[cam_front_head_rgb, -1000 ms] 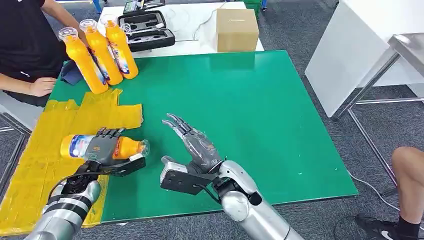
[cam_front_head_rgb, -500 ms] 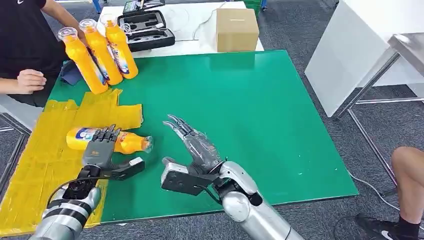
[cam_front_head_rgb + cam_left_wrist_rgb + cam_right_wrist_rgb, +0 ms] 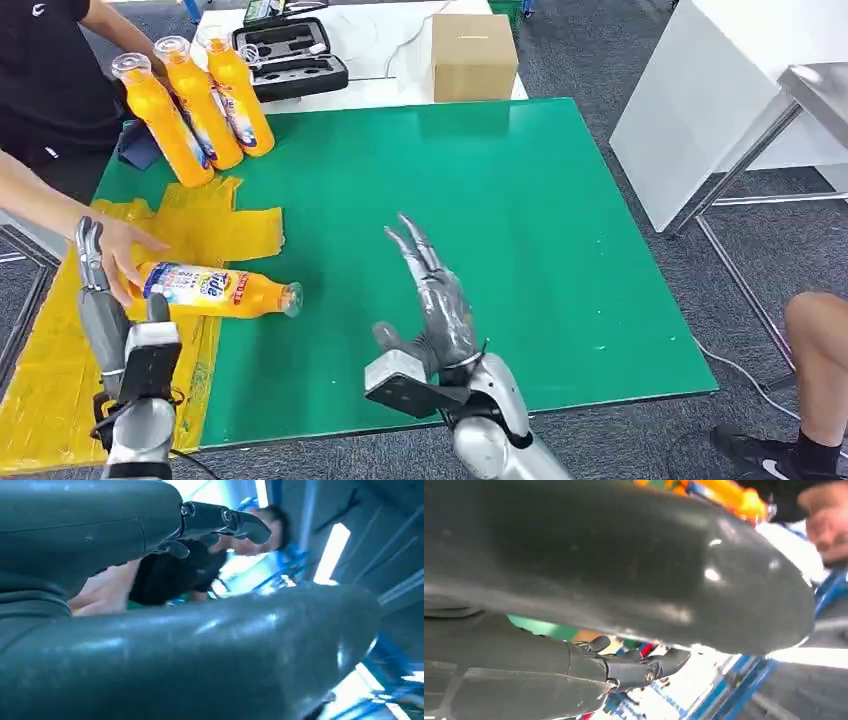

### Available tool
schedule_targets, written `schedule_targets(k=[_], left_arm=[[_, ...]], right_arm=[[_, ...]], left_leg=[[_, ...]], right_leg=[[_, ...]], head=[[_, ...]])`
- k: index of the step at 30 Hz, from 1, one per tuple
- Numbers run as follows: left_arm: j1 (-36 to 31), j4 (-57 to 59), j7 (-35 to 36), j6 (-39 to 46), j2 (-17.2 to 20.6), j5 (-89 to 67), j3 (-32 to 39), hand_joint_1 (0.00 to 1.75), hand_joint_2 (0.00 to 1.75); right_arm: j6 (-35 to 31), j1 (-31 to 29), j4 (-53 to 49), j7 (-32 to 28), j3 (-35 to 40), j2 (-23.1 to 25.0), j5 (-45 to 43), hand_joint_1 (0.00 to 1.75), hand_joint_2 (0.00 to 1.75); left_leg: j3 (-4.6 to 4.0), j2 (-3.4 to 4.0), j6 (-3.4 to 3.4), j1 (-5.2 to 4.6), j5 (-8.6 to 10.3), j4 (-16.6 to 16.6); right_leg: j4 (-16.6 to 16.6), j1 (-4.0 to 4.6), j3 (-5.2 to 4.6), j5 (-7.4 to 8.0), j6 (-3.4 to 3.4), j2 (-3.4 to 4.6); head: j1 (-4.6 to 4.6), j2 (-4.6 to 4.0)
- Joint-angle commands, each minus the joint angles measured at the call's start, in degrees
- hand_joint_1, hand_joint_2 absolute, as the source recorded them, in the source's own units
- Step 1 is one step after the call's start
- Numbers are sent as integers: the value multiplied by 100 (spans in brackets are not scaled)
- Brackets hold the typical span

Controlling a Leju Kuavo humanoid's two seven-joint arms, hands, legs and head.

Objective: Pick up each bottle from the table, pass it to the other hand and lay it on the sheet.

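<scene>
Four orange bottles are in sight. At the far left, the left hand (image 3: 100, 300) stands raised above the yellow sheet (image 3: 60, 370), fingers straight and apart, holding nothing. A person's hand (image 3: 125, 255) reaches in from the left edge and touches the base end of the lying bottle (image 3: 215, 292). That bottle lies on its side across the sheet's right border, base on the yellow, cap end out on the green mat (image 3: 480, 220), apart from both robot hands. Behind it, near the mat's far left corner, three upright bottles (image 3: 195, 105) stand close together in a row, just beyond the sheet's ragged far edge. A dark blue cloth (image 3: 138, 148) lies beside them. Further back, on a white table, sits an open black case (image 3: 290, 60), and right of it a cardboard box (image 3: 472, 57). Near the mat's front edge, right of the lying bottle, the right hand (image 3: 435, 300) hovers with fingers stretched forward and spread, empty. At the far right, a person's knee (image 3: 815, 335) shows beside the table.
</scene>
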Motion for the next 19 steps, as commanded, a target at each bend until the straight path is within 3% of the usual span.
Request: schedule_targets(k=[1,5,6,8,19], left_arm=[[682,-1537,-206,-855,-98,1239,-867,0,0],[1092,-1709,-215,-1987,71,2168,-1698,0,0],[1134,-1656,-262,-2109,75,2272,-1828,0,0],[1127,-1477,-353,-2365,36,2516,-2035,0,0],[896,-744,-345,-2480,-164,2668,-1951,0,0]], right_arm=[[-121,601,-389,-453,-561,4,-670,0,0],[-196,861,-487,-976,-744,-47,-1481,0,0],[-449,883,-421,-1127,-768,-20,-1334,0,0],[-787,860,-239,-1323,-723,43,-1458,0,0],[-1125,632,183,-1484,-636,126,-1630,0,0]], left_leg=[[25,5,-3,0,-13,5],[44,-7,-5,4,-22,4],[10,-7,0,2,-2,-2],[29,-4,0,-1,-9,-5],[27,4,-1,-3,-3,-11]], right_leg=[[4,2,24,-10,-7,-7],[0,8,44,-21,-12,-28],[-4,4,10,-3,-3,-17],[-7,1,28,-9,-5,-16],[-9,3,23,1,-6,-6]], head=[[0,0],[-2,0],[0,0],[-2,0],[0,0]])
